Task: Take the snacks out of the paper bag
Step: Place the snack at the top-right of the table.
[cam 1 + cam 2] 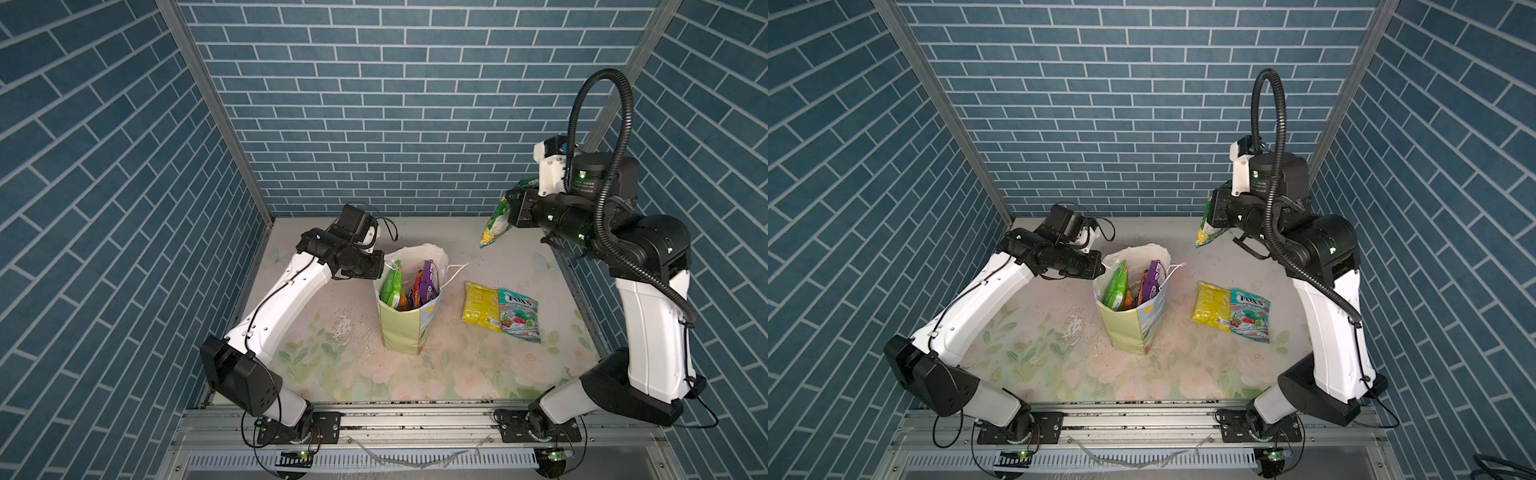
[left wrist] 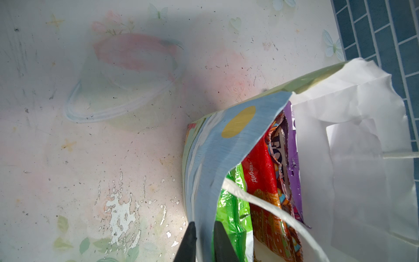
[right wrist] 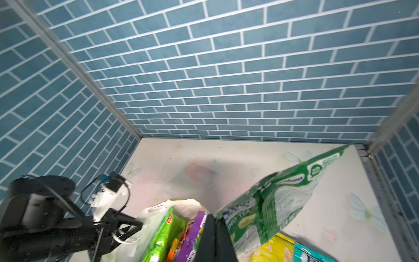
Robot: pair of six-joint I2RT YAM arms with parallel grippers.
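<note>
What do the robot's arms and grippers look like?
Both arms have white link shells and black joints. The left arm carries thin black wires; the right arm carries a thick black corrugated hose and small green lights. The left gripper and right gripper have black tapered fingers.

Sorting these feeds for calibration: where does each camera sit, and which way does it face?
Top views: high at the front, looking down over left arm, right arm, paper bag and table.
Left wrist: on the left arm, looking down along the left end effector, part open around the bag's rim.
Right wrist: raised, facing the back wall; right end effector holds the green chips packet.
Shared: all show the bag's snacks.
</note>
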